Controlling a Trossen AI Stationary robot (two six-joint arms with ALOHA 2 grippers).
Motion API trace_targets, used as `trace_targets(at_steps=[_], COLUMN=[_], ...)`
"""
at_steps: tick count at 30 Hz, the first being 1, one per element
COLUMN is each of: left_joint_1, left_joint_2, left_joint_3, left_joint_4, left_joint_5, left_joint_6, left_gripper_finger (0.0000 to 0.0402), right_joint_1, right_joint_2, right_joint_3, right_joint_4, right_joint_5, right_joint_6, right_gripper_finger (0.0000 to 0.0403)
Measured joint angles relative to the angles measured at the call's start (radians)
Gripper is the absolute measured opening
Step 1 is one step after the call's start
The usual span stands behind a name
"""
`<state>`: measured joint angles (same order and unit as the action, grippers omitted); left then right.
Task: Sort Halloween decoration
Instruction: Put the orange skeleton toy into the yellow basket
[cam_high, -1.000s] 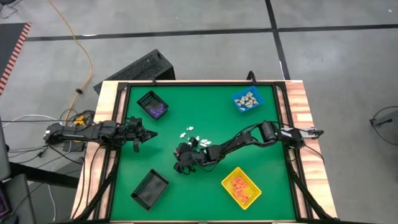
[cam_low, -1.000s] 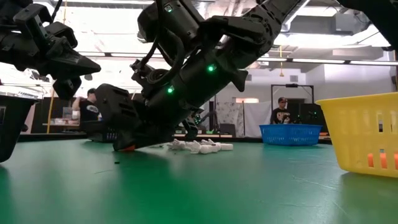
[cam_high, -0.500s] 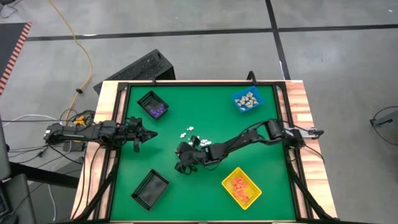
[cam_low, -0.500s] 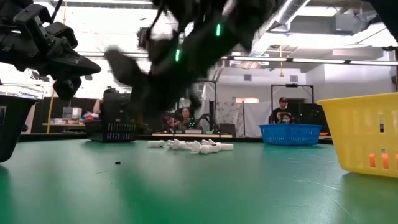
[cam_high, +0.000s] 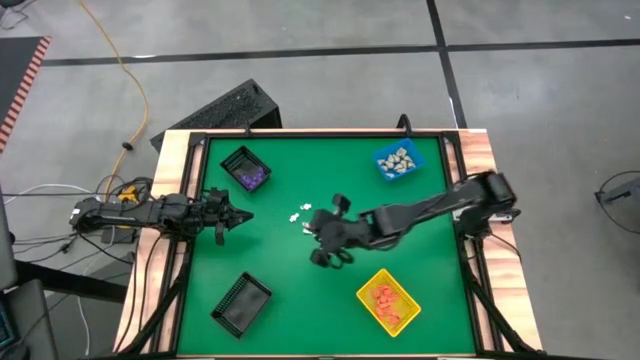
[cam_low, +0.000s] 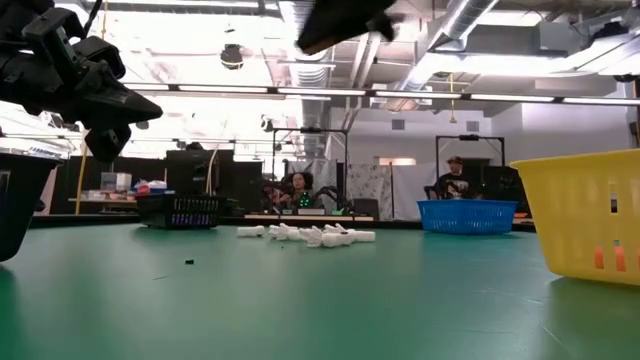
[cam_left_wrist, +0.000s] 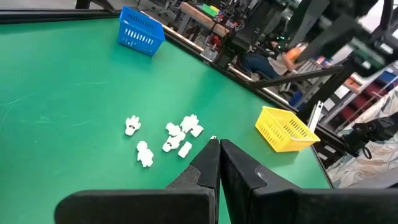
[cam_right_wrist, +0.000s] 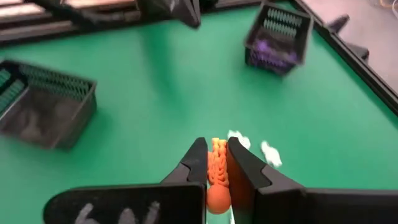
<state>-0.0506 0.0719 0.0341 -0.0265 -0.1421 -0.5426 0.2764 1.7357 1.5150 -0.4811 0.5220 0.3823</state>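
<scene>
Here the right gripper (cam_right_wrist: 215, 163) is clamped on an orange Halloween decoration (cam_right_wrist: 217, 171), raised above the middle of the green table (cam_high: 270, 260); the piece stands between the two dark fingers (cam_right_wrist: 193, 163). Just beside it, toward the far edge, a small group of white decorations (cam_left_wrist: 166, 138) lies on the table. The yellow bin (cam_high: 388, 301) near the front edge holds orange pieces, and one black bin (cam_high: 241, 303) stands at the front left. The left gripper (cam_high: 240, 214) waits at the left edge with its fingers pressed together, holding nothing. Farther, the black bin with purple pieces (cam_high: 245, 168) and the blue bin (cam_high: 398, 161) stand along the far edge.
</scene>
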Motion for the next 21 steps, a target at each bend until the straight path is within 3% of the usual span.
trace_targets(at_steps=[11,15,21], left_joint_1=[0.000,0.000,0.000], left_joint_2=[0.000,0.000,0.000], left_joint_3=[0.000,0.000,0.000], left_joint_4=[0.000,0.000,0.000], left_joint_5=[0.000,-0.002,-0.004], left_joint_6=[-0.004,-0.008,-0.008], left_gripper_finger=[0.0000,0.0000,0.0000], right_joint_1=[0.187,0.280,0.410], right_joint_2=[-0.206,-0.222,-0.210], right_joint_3=[-0.001,-0.001,-0.019], right_joint_4=[-0.657,-0.760,-0.741], right_joint_5=[-0.009,-0.045,-0.051], right_joint_6=[0.383,0.511,0.636], right_gripper_finger=[0.0051,0.0051,0.0052])
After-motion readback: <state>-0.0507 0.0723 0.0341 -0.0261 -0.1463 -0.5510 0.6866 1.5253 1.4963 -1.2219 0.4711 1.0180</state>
